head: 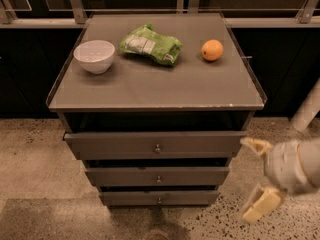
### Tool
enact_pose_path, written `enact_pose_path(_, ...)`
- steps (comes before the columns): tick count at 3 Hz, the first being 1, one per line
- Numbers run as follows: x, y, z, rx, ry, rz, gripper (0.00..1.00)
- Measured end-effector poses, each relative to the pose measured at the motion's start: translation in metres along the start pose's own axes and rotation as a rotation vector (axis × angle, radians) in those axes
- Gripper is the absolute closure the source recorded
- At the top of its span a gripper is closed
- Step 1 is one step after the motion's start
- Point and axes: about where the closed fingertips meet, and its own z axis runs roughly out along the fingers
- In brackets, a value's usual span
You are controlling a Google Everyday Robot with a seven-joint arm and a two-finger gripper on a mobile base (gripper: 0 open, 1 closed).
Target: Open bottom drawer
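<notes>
The cabinet has three grey-brown drawer fronts, each with a small round metal knob. The bottom drawer point(160, 198) is the narrowest front, lowest in the camera view, with its knob point(159, 200) at the middle; it sits nearly flush under the middle drawer point(157, 176). The top drawer point(156, 144) is the widest and sticks out a little. My gripper point(255, 179) is at the lower right, to the right of the drawers and apart from them, with its cream fingers spread apart and nothing between them.
On the cabinet top point(160, 86) stand a white bowl point(94, 56), a green snack bag point(150, 44) and an orange point(212, 49). Dark window panels lie behind. Speckled floor point(35, 159) surrounds the cabinet. A pale arm link point(307, 109) stands at the right edge.
</notes>
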Motion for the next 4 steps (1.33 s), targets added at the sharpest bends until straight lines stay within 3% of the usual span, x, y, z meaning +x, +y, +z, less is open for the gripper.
enact_pose_path(1, 0.067, 0.048, 0.092, -0.067, -0.116, 0.152, 0.00)
enact_pose_path(2, 0.132, 0.084, 0.176, -0.115, -0.121, 0.293, 0.00)
enact_pose_path(3, 0.147, 0.084, 0.204, -0.106, -0.141, 0.342, 0.00)
enact_pose_path(4, 0.161, 0.077, 0.204, -0.080, -0.150, 0.381, 0.00)
